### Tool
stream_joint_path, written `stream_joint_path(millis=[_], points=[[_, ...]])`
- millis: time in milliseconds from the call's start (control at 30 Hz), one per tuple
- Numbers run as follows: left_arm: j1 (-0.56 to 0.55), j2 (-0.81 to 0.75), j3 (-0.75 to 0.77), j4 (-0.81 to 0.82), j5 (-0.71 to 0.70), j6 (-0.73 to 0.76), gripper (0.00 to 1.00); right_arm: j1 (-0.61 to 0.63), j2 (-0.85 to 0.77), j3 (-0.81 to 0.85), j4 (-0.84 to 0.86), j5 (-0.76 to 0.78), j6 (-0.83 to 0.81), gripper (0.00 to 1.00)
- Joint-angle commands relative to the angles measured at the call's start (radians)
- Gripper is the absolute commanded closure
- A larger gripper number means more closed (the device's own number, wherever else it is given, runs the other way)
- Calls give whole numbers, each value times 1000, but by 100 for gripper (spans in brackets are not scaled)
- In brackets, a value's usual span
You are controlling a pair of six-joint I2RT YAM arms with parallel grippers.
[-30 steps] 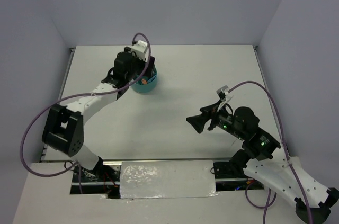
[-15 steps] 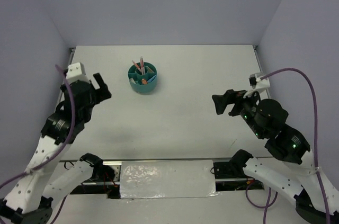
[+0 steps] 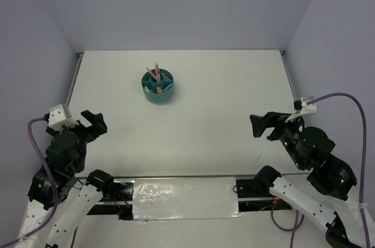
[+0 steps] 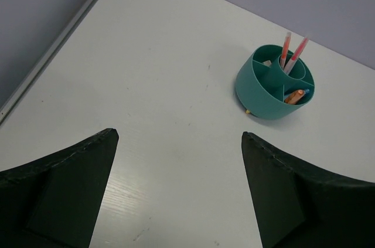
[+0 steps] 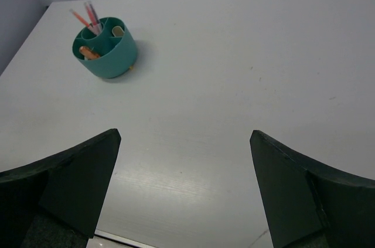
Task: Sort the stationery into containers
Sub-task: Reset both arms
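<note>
Table (image 3: 222,84): left hand (image 3: 94,122), right hand (image 3: 262,125) retreated, spread wide; organiser cup (image 3: 158,86) unmoved.

Round teal organiser cup (image 3: 158,86) stands upright holding pink pens (image 3: 154,72) and markers (image 4: 295,95).

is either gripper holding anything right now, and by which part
Nothing is held. The left gripper and the right gripper both stand open and empty, apart from the teal cup, where the pens stand.

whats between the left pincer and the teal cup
Bare table from left pincer to teal cup, save a tiny speck at its base; left wrist view.
</note>
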Motion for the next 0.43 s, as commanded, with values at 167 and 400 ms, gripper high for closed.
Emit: stream_joint_path(millis=[167,400], points=[[2,45,1,45,39,26,1,4,4,-26,-35,3,28,0],[2,25,-18,66,70,33,1,4,-5,-32,-28,-26,32,0]])
